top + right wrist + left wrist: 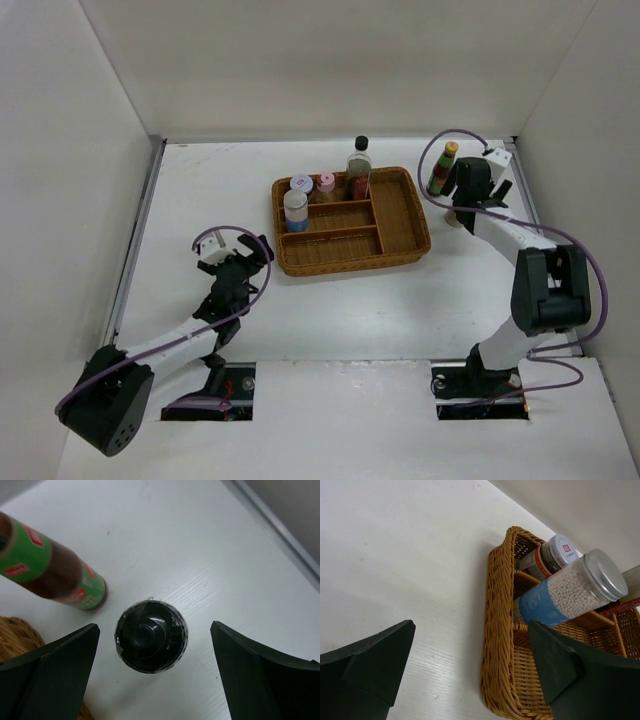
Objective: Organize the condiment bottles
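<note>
The red sauce bottle with a green neck [443, 168] stands on the table right of the wicker tray [400, 235]; it also shows in the right wrist view [50, 570]. My right gripper [462, 205] is open, right above a black-capped bottle [151, 636] that stands between its fingers [155, 672] without touching them. In the tray stand a lilac-lidded jar [301, 184], a pink-lidded jar [326, 184], a silver-lidded jar of white beads [295, 208] and a clear black-capped bottle [359, 160]. My left gripper [258, 250] is open and empty beside the tray's near left corner.
In the left wrist view my open left gripper [470, 665] straddles the tray's corner [502, 630], with the bead jar [570, 592] and a white-lidded jar [555, 555] beyond. White walls enclose the table. The tray's edge [15, 635] lies left of my right gripper.
</note>
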